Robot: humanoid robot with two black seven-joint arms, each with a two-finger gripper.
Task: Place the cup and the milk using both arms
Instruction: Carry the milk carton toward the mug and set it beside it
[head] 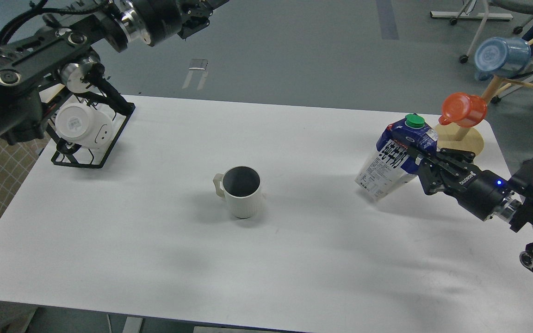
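The cup, a white ribbed mug with a dark inside, stands upright at the middle of the white table, handle to the left. The milk, a white-and-blue carton with a green cap, is tilted at the right of the table. My right gripper is shut on its right side. I cannot tell if the carton's base touches the table. My left arm reaches high over the far left corner. Its gripper is dark and cut by the top edge, far from the cup.
A black wire rack holding a smooth white cup stands at the far left corner under my left arm. A wooden cup tree with an orange cup and a blue cup stands at the far right corner, just behind the carton.
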